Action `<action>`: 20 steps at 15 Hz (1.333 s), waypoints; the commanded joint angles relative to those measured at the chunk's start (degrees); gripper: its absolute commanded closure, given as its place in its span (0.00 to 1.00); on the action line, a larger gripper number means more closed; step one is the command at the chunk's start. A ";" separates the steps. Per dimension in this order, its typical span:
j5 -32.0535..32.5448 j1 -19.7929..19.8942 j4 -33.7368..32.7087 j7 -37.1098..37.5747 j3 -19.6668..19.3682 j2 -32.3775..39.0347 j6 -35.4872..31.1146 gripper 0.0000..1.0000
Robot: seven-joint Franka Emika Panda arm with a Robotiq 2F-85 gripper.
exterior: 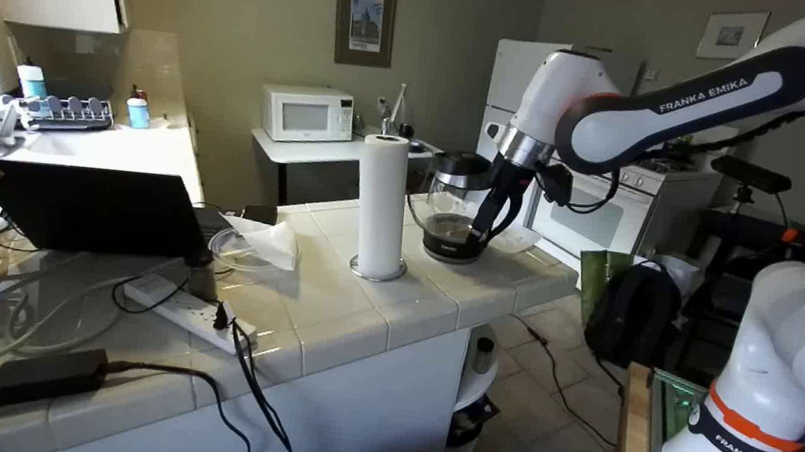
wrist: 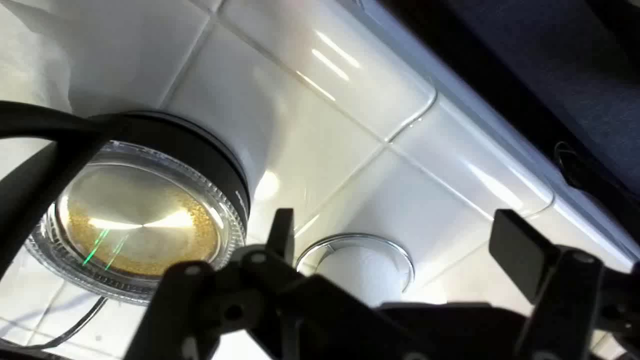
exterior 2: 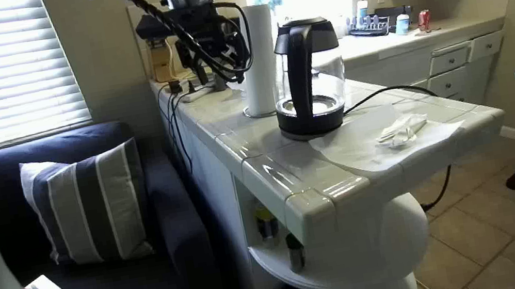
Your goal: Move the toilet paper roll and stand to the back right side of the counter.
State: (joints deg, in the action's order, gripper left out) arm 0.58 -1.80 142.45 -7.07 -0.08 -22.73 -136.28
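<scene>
The paper towel roll and stand (exterior: 382, 209) stands upright on the tiled counter (exterior: 342, 316). It is a tall white roll on a round chrome base, and it also shows in an exterior view (exterior 2: 260, 60) behind the kettle. My gripper (exterior: 482, 226) is open and apart from the roll. In an exterior view the gripper (exterior 2: 219, 70) hangs above the counter's edge, to the left of the roll. In the wrist view the open fingers (wrist: 395, 240) have the lower roll (wrist: 360, 272) showing between them, farther off; its upper part is hidden behind the gripper.
A glass kettle with black base and handle (exterior 2: 329, 70) stands beside the roll. A paper sheet with a crumpled piece (exterior 2: 383, 144) lies near the counter's end. A laptop (exterior: 79, 210), power strip (exterior: 180, 308) and cables occupy the counter's other end.
</scene>
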 commanded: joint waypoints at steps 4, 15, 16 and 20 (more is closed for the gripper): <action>0.08 -0.13 -0.08 0.08 -0.11 -0.01 0.17 0.00; 0.08 -0.13 -0.08 0.08 -0.11 -0.01 0.17 0.00; 0.08 -0.13 -0.08 0.08 -0.11 -0.01 0.17 0.00; 2.84 0.98 -4.02 0.85 0.64 -0.86 4.24 0.00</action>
State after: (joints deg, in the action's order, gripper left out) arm 0.72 -1.80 142.34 -7.07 -0.08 -22.74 -136.28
